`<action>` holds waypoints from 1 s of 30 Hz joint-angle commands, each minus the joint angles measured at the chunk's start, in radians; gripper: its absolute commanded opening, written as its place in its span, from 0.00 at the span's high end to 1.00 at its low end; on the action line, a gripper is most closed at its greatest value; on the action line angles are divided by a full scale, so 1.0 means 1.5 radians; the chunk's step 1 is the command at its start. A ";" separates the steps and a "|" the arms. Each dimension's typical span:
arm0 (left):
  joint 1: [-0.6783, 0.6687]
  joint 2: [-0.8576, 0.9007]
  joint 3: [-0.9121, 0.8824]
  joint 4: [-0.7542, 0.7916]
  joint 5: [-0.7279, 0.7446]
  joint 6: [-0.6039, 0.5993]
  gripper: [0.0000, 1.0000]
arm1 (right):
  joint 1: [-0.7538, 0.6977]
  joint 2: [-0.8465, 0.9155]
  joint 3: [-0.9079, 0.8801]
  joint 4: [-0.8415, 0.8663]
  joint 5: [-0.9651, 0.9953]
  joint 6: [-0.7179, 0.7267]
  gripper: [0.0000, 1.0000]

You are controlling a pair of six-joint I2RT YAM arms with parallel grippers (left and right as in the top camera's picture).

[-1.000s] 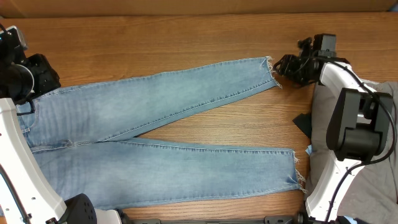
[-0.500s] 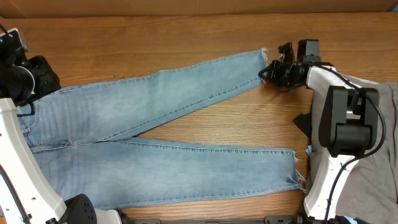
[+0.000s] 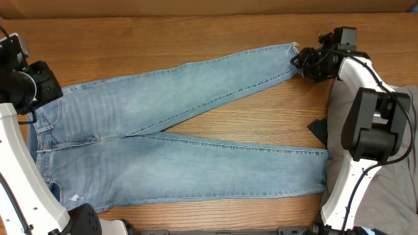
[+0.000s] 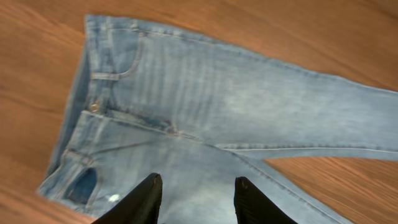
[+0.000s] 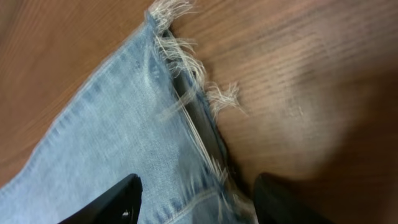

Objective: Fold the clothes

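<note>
The light-blue jeans [image 3: 163, 137] lie flat on the wooden table, waist at the left and legs spread to the right. My right gripper [image 3: 302, 62] is at the frayed hem [image 3: 292, 49] of the far leg. In the right wrist view its jaws [image 5: 198, 193] are open, with the hem [image 5: 186, 93] lying between them. My left gripper [image 3: 46, 88] hovers over the waist. In the left wrist view its jaws [image 4: 198, 186] are open and empty above the jeans [image 4: 205, 93]. Grey trousers [image 3: 401, 170] lie at the right edge, partly under the right arm.
A cardboard wall [image 3: 196, 6] runs along the back of the table. A dark patch [image 3: 318, 130] lies beside the grey trousers. The right arm's base [image 3: 372, 130] stands over the grey cloth. Bare wood [image 3: 196, 46] shows behind the jeans.
The whole pair of jeans has slid right and towards the back. The far leg's hem moved right with my right gripper, and both legs lie straighter. The left arm barely moved.
</note>
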 commanded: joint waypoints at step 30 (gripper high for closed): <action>0.145 -0.054 0.005 -0.048 -0.184 -0.099 0.20 | 0.011 -0.004 -0.051 0.077 -0.032 0.018 0.50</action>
